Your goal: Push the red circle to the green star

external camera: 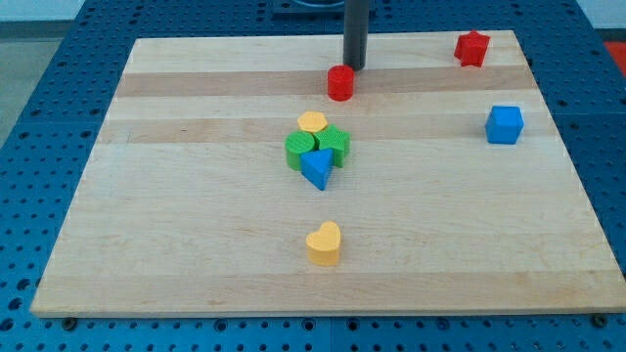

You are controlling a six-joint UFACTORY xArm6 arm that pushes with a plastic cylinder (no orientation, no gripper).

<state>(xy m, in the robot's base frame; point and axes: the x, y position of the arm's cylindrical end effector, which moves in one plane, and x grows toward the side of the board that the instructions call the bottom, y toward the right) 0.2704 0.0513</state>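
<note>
My tip (354, 66) — a bare rod with no jaws to open or close — stands just above-right of the red circle (339, 83), nearly touching; the green star (335, 143) sits below in a cluster. The push likely runs straight down — tip behind circle, star ahead.

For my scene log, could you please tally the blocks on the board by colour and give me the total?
Red: 2, the red circle beside my tip and a red star-like block.
Green: 2, the green star and a green round block.
Blue: 2, a blue triangle and a blue cube.
Yellow: 2, a yellow hexagon-like block and a yellow heart.
Total: 8
</note>
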